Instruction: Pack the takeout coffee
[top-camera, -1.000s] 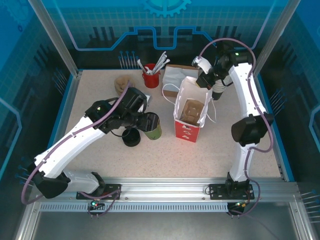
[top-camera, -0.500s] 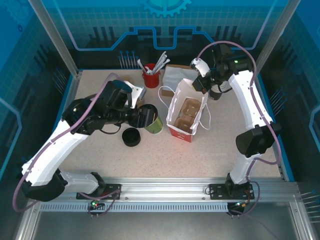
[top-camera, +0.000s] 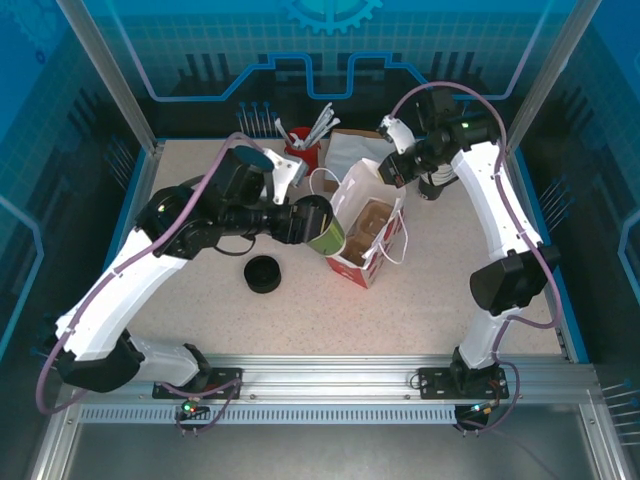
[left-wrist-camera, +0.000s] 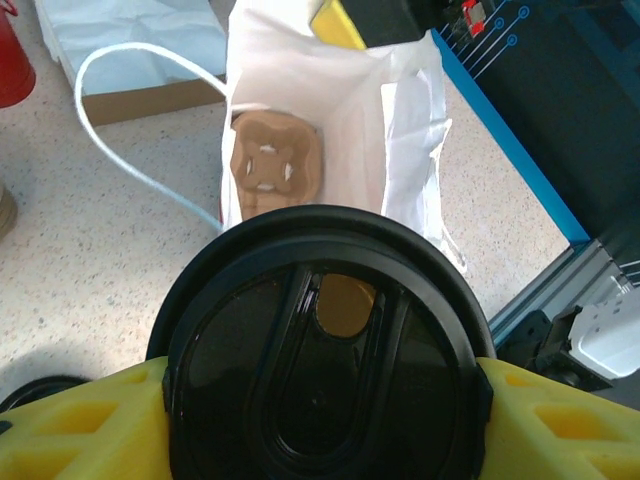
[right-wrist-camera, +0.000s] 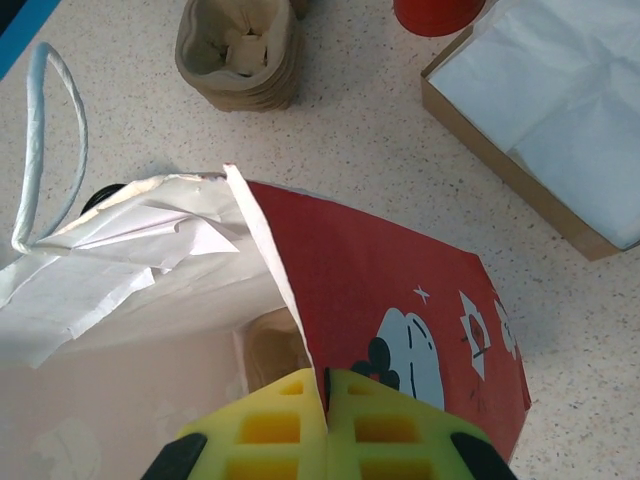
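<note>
High overview, two wrist close-ups on bag (top-camera: 352, 268)

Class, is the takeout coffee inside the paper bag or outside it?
Outside: the takeout coffee sits in the left fingers before the open bag.

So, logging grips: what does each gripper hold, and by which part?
Left gripper: coffee cup, by its upper sides. Right gripper: paper bag, by its top rim.

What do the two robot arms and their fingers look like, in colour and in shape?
Both the left arm and the right arm have white links with black joints. A purple cable runs along each. The fingers are yellow blocks with square recesses.
</note>
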